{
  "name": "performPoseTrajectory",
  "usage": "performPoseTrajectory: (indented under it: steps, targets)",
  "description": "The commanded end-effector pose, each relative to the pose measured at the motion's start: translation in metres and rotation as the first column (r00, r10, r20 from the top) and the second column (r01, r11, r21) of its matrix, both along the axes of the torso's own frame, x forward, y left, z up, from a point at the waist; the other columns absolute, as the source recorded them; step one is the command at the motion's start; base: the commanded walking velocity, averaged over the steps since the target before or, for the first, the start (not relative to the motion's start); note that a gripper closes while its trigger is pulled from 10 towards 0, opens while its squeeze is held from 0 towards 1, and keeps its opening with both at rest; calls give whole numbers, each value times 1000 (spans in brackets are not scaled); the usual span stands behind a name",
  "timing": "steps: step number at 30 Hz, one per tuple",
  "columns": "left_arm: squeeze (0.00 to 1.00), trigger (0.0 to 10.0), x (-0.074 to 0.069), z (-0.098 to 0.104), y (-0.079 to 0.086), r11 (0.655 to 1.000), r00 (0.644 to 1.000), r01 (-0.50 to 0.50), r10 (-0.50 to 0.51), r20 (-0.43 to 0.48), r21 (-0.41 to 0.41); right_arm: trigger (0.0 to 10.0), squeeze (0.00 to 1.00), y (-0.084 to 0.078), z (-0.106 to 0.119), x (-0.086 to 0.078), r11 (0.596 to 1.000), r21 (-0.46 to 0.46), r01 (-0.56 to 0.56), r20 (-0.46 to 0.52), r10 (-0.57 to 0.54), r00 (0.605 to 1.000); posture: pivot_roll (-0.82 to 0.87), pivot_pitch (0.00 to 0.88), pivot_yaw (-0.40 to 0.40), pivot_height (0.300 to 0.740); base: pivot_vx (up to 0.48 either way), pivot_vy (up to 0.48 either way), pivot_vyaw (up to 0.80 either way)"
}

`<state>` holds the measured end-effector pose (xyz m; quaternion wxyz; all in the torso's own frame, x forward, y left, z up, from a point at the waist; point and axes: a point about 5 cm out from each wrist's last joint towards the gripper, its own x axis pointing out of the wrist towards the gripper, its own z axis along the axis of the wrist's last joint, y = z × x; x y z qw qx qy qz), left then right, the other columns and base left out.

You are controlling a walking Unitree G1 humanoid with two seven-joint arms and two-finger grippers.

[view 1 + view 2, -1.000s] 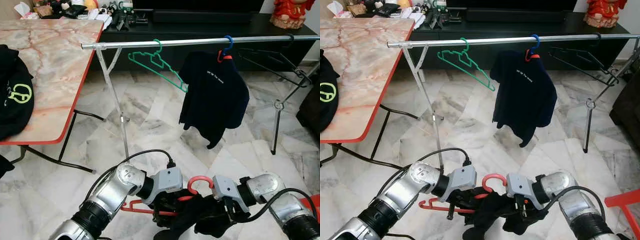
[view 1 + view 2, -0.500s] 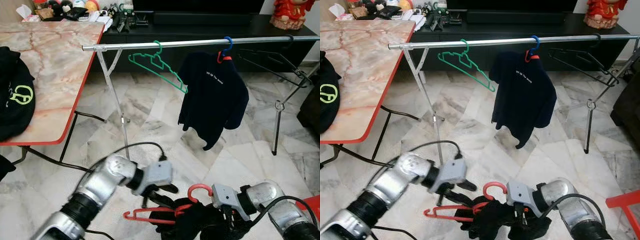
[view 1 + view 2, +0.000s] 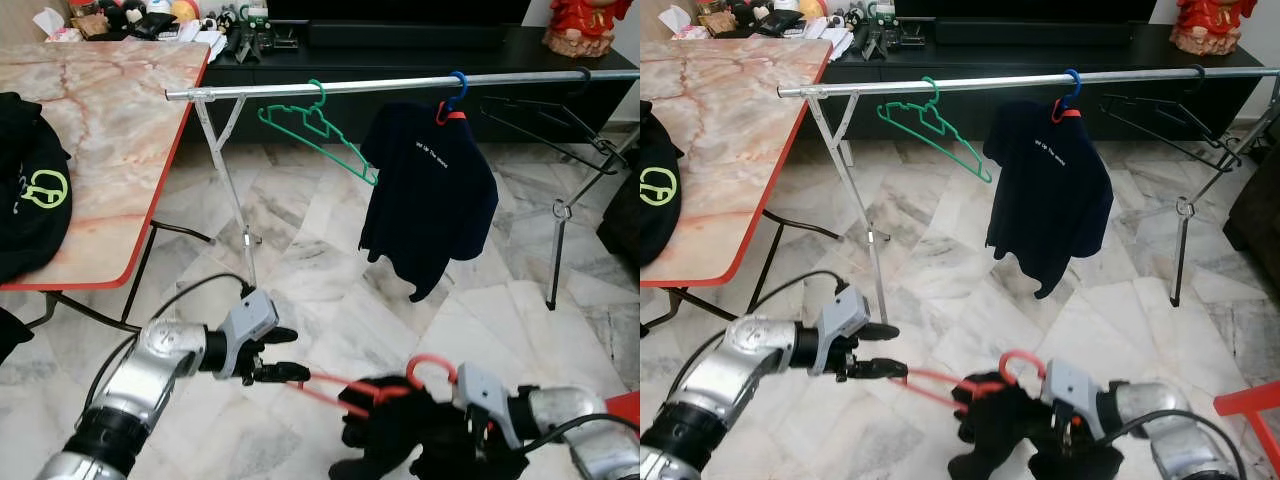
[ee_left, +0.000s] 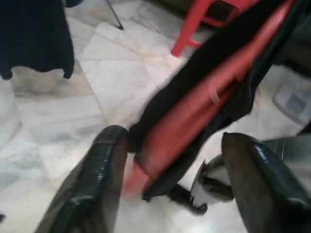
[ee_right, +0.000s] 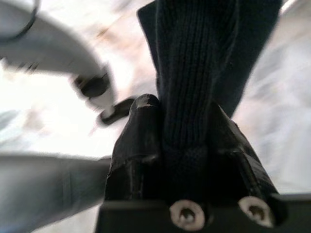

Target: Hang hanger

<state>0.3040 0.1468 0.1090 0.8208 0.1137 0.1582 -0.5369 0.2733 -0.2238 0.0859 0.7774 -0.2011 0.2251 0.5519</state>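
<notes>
Marble floor (image 3: 330, 260): right fingers (image 5: 141, 145) clamp dark garment (image 3: 400, 430) on red hanger (image 3: 330, 388); left fingers (image 4: 104, 170) spread; rail (image 3: 400, 85) ahead.

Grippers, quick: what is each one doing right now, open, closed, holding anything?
Left gripper: open, fingers apart on either side of the red hanger.
Right gripper: closed on the dark garment.

2 silver arms (image 3: 150, 365), black cables, grey wrists, black fingers (image 4: 92, 179)
</notes>
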Motion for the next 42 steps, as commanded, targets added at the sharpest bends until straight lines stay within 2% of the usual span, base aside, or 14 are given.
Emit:
performPoseTrajectory:
  steps: [1, 8, 15, 16, 17, 18, 22, 26, 27, 28, 29, 30, 31, 42]
  targets:
    - [1000, 10000, -3, -3, 2, 999, 999, -40, 40, -12, -23, 0, 0, -6, 19, 4, 999, 27, 28, 74, -30, 997, -80, 202, -12, 740, 0, 0, 0]
    - [1000, 10000, -13, -21, 0, 995, 993, -97, 94, -76, -37, 0, 0, -8, 36, -8, 999, 28, 27, 130, -31, 991, -96, 212, -8, 740, 0, 0, 0]
    - [1000, 10000, -8, -46, -3, 978, 971, -209, 207, -121, -8, 0, 0, -12, 77, -9, 997, 72, 7, 219, -22, 976, -113, 214, -12, 740, 0, 0, 0]
    - [200, 10000, -7, -49, -6, 965, 957, -257, 247, -149, -48, 0, 0, -11, 90, -8, 997, 74, -3, 248, -16, 969, -121, 216, -13, 740, 0, 0, 0]
    - [200, 10000, -7, -49, -6, 965, 957, -257, 247, -149, -48, 0, 0, -11, 90, -8, 997, 74, -3, 248, -16, 969, -121, 216, -13, 740, 0, 0, 0]
    - [0, 10000, -5, -52, -7, 950, 943, -305, 292, -160, -68, 0, 0, -11, 100, -7, 997, 82, -1, 272, -21, 962, -124, 217, -16, 740, 0, 0, 0]
    - [0, 10000, 0, -56, -7, 913, 911, -395, 375, -175, -101, 0, 0, -10, 114, -7, 994, 107, -2, 306, -31, 952, -124, 217, -18, 740, 0, 0, 0]
    - [0, 10000, 6, -62, -9, 864, 866, -488, 461, -192, -123, 0, 0, 1, 123, -12, 986, 158, -52, 303, 2, 953, -126, 218, -19, 740, 0, 0, 0]
    - [0, 10000, 13, -62, -7, 802, 809, -578, 539, -233, -151, 0, 0, 6, 123, -15, 981, 175, -83, 291, 29, 956, -129, 216, -19, 740, 0, 0, 0]
    - [0, 10000, 14, -62, -6, 785, 793, -600, 558, -244, -156, 0, 0, 7, 123, -15, 980, 179, -89, 288, 34, 957, -129, 216, -19, 740, 0, 0, 0]
    - [0, 10000, 18, -61, -3, 747, 758, -645, 599, -258, -161, 0, 0, 8, 122, -16, 981, 176, -87, 284, 34, 958, -129, 216, -19, 740, 0, 0, 0]
    - [0, 10000, 23, -60, 1, 686, 699, -709, 654, -289, -161, 0, 0, 8, 120, -17, 981, 170, -93, 269, 45, 962, -125, 217, -23, 740, 0, 0, 0]
    - [0, 10000, 25, -60, 1, 669, 681, -726, 667, -302, -159, 0, 0, 9, 119, -19, 981, 169, -99, 263, 52, 963, -125, 217, -23, 740, 0, 0, 0]
    - [0, 10000, 23, -66, -25, 679, 676, -707, 569, -468, -198, 0, 0, 24, 119, -32, 956, 209, -206, 209, 162, 964, -124, 213, -24, 740, 0, 0, 0]
